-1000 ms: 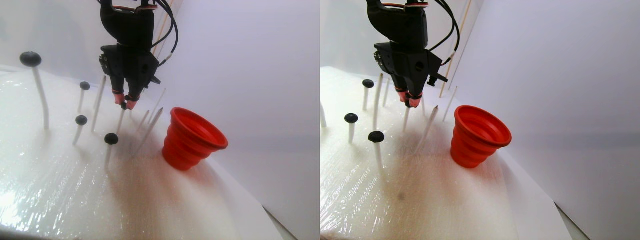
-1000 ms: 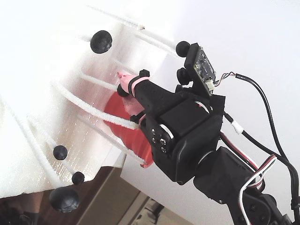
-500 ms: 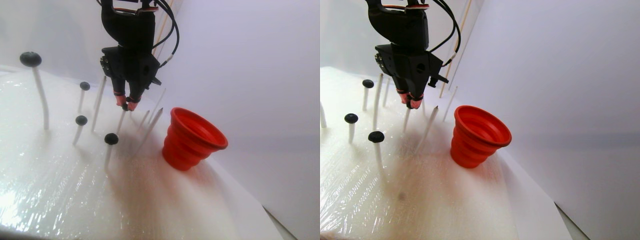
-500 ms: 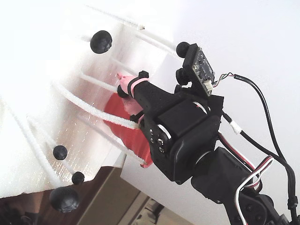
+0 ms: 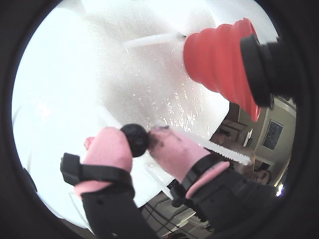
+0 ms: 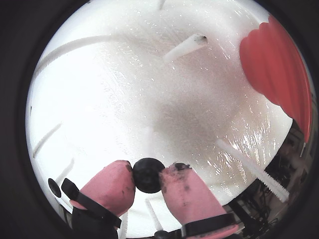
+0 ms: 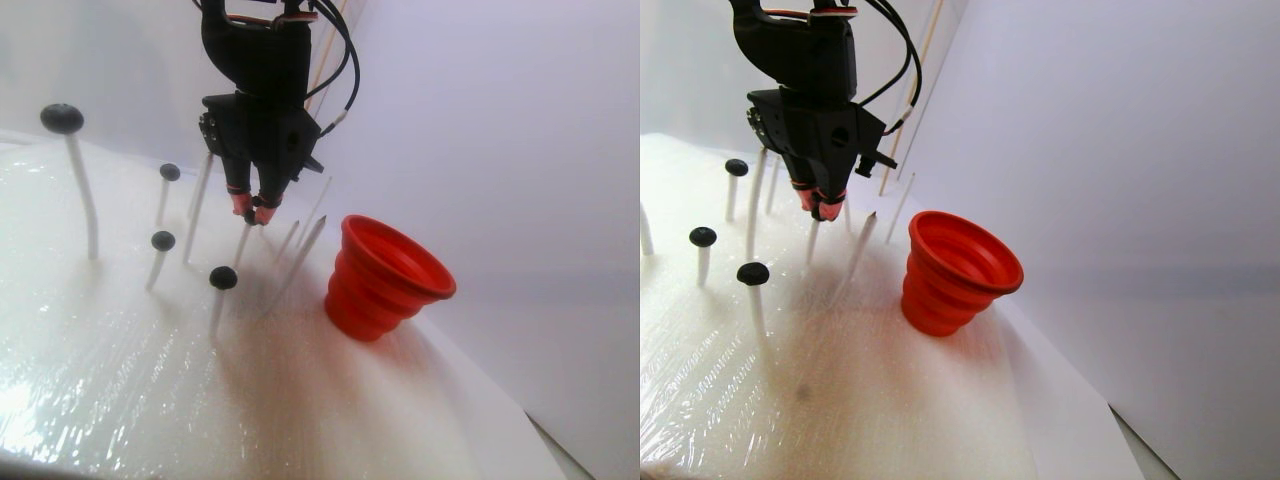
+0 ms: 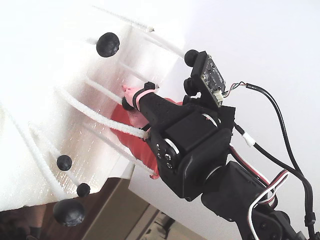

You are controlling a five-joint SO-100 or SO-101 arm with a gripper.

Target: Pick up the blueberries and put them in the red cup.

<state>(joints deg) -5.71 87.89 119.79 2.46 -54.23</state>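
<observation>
**Berry pinched, cup ahead**

My fingers [image 6: 148,180] are clamped on one of the blueberries [image 6: 148,175], pink pads squeezing its round sides, above the white counter [image 6: 124,99]. It looks light, soft and easily crushed, so I judge a gentle pinch across its middle safest. Other berries [image 7: 222,277] sit on white stalks [image 7: 158,266]. Beyond, the red cup [image 7: 385,275] stands upright; I cannot see into it.

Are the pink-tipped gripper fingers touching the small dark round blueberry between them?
Touching. In both wrist views the small dark round blueberry sits pinched between the pink-tipped fingers of the gripper, with no gap showing on either side.
</observation>
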